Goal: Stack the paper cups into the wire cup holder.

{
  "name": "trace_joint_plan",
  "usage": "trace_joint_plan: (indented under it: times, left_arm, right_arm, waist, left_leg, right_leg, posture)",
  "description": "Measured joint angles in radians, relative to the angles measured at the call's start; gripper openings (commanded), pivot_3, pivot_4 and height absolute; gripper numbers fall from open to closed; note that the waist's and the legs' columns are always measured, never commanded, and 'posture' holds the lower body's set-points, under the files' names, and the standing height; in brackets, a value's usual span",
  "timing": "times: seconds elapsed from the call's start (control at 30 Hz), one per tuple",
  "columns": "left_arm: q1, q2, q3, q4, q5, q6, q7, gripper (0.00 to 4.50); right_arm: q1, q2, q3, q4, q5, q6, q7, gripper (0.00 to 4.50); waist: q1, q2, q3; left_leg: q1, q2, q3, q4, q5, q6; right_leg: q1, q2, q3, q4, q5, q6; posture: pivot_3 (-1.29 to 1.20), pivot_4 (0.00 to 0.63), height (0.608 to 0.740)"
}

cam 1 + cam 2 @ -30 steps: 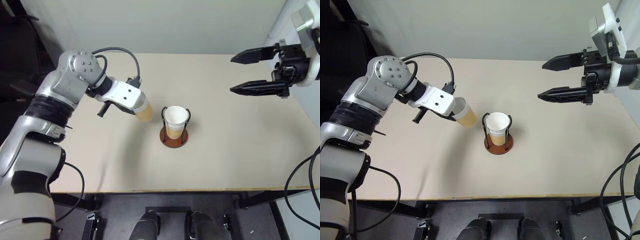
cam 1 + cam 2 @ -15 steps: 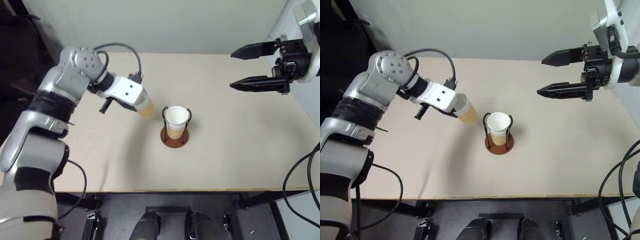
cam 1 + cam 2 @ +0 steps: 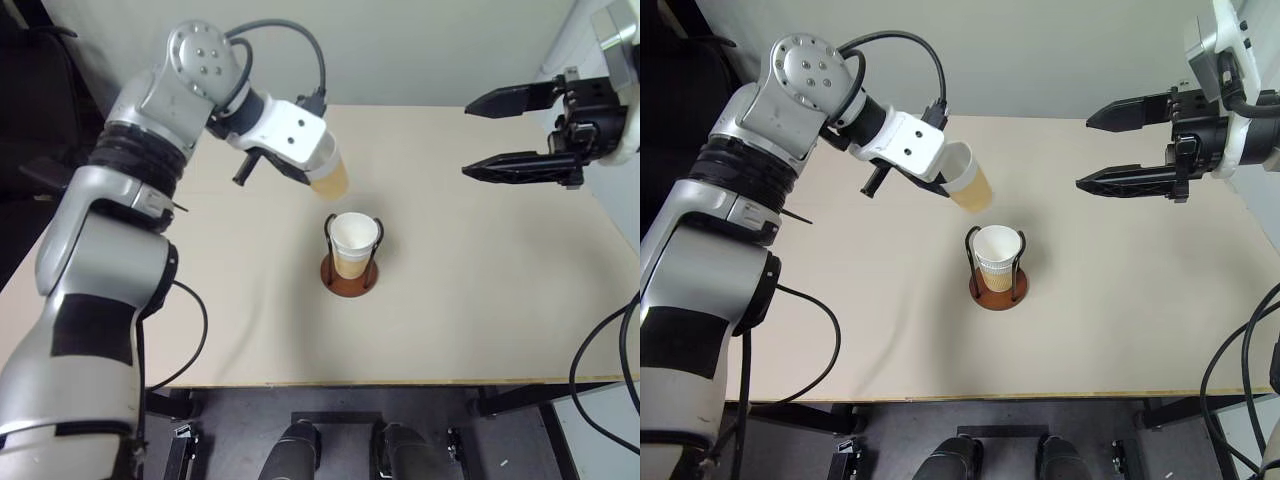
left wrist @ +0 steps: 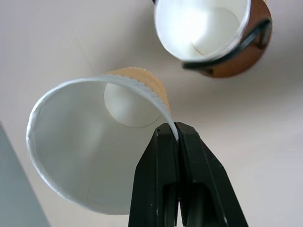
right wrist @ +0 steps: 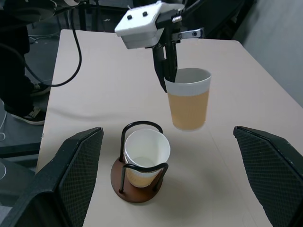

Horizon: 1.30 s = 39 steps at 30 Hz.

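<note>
Jaws of the left gripper (image 4: 176, 135) pinch the rim of a paper cup (image 5: 188, 98) above the bench (image 3: 480, 290), just beyond the wire cup holder (image 3: 349, 272); the right gripper (image 3: 500, 133) hangs wide open and empty, well apart. Upright, tan-banded, the carried cup must travel toward the nested cups (image 3: 352, 240).

Wire cup holder (image 3: 349, 272) mid-table (image 3: 480, 300), with cups (image 3: 352, 240) nested in it, probably two. Another cup (image 3: 329, 176) in the air just behind, slightly left.
</note>
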<state>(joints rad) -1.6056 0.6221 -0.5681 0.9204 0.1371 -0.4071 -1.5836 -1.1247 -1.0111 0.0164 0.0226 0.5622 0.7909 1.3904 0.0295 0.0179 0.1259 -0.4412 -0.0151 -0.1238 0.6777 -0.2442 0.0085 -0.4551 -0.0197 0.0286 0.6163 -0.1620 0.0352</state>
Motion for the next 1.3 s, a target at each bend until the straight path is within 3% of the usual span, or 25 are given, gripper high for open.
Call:
trace_joint_plan:
  times: [0.3,0.7,1.3]
  left_arm:
    - [-0.043,-0.044,-0.056,0.018,-0.085,0.003,0.0,0.07]
    - [-0.053,0.05,-0.282,-0.209,-0.384,0.146,-0.002,0.07]
    - [-0.062,0.059,-0.356,-0.228,-0.386,0.099,-0.002,0.07]
  right_arm:
    - [0.0,-0.017,0.002,0.001,-0.011,-0.001,0.01,4.5]
    - [-0.002,-0.024,0.005,0.009,-0.03,-0.005,0.023,4.5]
    - [-0.004,-0.024,0.005,0.008,-0.038,0.001,0.026,4.5]
  waist:
    - [0.004,0.0,0.0]
    - [0.007,0.0,0.0]
    - [0.006,0.001,0.0]
  left_leg:
    - [-0.005,0.0,0.002,0.003,-0.002,0.003]
    - [-0.005,-0.001,0.001,0.006,0.0,0.004]
    - [-0.004,-0.002,0.002,0.006,0.002,0.003]
  right_leg:
    - [0.0,0.0,0.001,-0.006,0.002,0.004]
    - [0.001,-0.002,0.001,-0.004,0.004,0.006]
    - [0.001,0.0,0.0,-0.005,0.006,0.007]
  posture:
    - [0.0,0.15,0.74]
    - [0.0,0.15,0.74]
    - [0.0,0.15,0.74]
